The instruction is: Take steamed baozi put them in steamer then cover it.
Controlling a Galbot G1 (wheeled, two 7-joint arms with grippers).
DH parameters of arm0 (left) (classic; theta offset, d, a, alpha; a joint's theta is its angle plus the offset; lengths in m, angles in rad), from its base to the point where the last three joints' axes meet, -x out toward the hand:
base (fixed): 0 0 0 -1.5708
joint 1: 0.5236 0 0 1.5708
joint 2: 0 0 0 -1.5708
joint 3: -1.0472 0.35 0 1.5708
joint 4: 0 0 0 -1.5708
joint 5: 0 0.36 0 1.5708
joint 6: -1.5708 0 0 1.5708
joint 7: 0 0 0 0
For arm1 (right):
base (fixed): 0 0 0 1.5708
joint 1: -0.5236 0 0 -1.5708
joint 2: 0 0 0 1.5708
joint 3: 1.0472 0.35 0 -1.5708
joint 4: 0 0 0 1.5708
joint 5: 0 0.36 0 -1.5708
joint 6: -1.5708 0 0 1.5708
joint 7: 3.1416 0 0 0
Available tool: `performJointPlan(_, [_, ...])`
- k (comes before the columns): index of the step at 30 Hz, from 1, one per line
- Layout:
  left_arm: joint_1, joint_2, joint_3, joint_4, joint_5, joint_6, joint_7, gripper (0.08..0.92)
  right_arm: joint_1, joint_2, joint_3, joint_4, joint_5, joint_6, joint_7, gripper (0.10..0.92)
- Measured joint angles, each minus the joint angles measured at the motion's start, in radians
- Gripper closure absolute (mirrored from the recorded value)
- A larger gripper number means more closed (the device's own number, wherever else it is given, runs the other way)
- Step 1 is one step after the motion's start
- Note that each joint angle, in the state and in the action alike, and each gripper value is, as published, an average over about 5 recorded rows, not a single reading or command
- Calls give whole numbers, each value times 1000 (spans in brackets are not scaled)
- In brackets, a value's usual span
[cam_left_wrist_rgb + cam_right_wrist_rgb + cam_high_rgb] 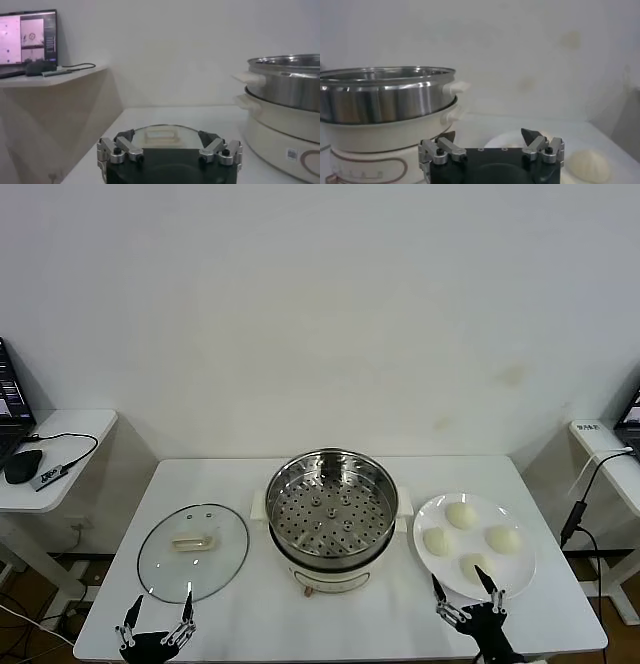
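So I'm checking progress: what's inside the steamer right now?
Only the perforated tray shows inside the steamer; no baozi are in it. All four baozi sit on the white plate. What lies below the tray is hidden.

Both arms cut off at the bottom edge — the right tool hides part of the nearest baozi

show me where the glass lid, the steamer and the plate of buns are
glass lid (193,552), head view, on the clear glass beside its cream handle.
steamer (333,519), head view, on the perforated tray inside.
plate (520,569), head view, on bare white rim.
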Motion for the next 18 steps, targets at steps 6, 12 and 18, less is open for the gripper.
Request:
performJointPlan(6, [-23,12,-13,-2,26,12,3,177,42,-43,26,5,-61,-35,4,203])
performJointPlan(12, [-54,28,-16,-10,83,52,-3,177,126,-136,71,-26,-177,-79,-11,203])
performJointPlan(18, [-81,38,-21,-17,147,117,-11,177,236,-263,92,-93,-316,-118,-70,203])
